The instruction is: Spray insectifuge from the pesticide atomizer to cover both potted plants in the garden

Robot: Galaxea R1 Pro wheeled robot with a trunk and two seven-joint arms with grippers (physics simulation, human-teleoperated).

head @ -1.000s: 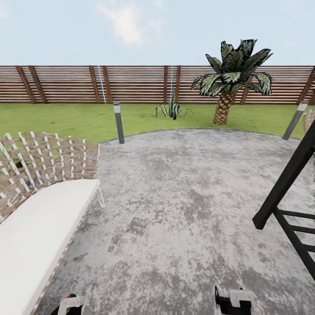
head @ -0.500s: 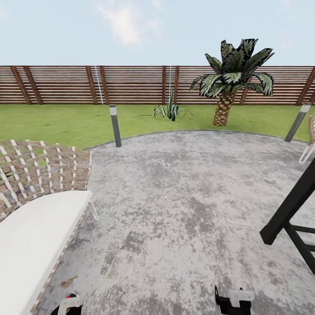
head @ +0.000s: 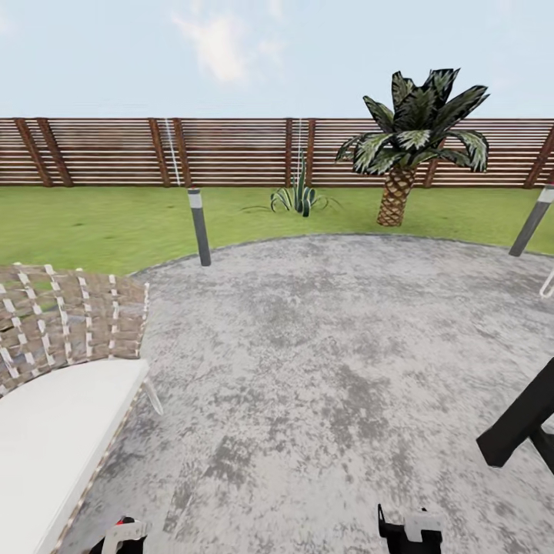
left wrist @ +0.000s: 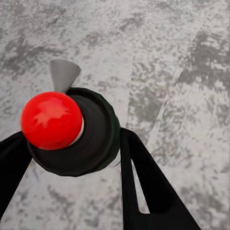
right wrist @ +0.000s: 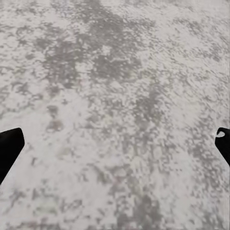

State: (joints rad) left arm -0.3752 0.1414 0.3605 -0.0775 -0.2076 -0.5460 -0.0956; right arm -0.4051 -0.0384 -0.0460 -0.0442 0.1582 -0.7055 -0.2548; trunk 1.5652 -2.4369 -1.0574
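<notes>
Sitting upright between the left gripper (left wrist: 72,158) fingers (left wrist: 143,177), the atomizer (left wrist: 72,132): red top toward the wrist camera, grey nozzle out over the patio (head: 323,362), pinched at both sides. Right gripper (right wrist: 115,143) spread wide, empty, above bare paving. No potted rosettes visible yet; lawn (head: 100,223), fence (head: 231,150), palm (head: 408,146) ahead.

No text, label, brand, number or sign can be read anywhere in these views.
</notes>
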